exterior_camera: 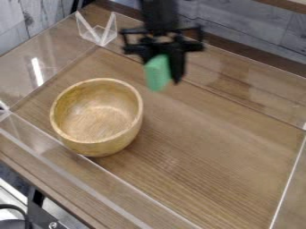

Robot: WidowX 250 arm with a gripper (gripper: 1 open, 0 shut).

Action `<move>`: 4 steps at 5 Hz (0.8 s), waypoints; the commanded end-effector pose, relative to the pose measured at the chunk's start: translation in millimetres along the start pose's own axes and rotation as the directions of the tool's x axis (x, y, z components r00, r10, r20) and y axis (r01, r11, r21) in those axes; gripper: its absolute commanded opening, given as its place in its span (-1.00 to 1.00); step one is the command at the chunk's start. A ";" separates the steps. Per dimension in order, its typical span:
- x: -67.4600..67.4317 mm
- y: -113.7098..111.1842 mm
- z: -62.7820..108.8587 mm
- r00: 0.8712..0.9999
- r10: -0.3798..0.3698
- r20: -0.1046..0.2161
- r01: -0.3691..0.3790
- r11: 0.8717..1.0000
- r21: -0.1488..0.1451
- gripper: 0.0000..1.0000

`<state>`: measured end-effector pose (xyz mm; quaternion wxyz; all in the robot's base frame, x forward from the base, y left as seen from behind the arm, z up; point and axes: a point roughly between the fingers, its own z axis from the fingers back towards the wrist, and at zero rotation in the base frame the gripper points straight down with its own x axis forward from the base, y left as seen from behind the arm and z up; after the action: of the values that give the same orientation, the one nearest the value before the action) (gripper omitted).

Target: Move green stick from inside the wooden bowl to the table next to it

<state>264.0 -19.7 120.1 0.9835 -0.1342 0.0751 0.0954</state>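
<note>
Gripper [166, 59] clamped on the green stick [158, 72], holding it in the air above the bench [216, 143], beyond the empty wooden bowl [96, 114], evidently for set-down beside it.

No readable text, labels, brands, numbers or signs anywhere in view; nothing legible on any object, wall or surface, frame too blurry

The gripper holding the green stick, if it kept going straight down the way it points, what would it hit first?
Probably the bare table, right of the wooden bowl. The gripper points steeply down, shut on the green stick, which would touch first. Depth is uncertain.
</note>
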 end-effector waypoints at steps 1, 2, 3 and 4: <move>9.4 39.9 21.8 0.998 0.034 0.056 -0.034 0.999 -0.001 -1.00; 13.2 83.0 34.6 0.995 0.065 0.073 -0.065 0.998 0.001 -1.00; 9.9 49.8 18.4 0.997 0.014 0.069 -0.015 1.000 0.012 -1.00; 5.4 18.4 0.6 0.997 -0.036 0.066 0.035 0.999 0.024 -1.00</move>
<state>261.7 -4.6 99.6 0.9867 -0.1242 0.0721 0.0756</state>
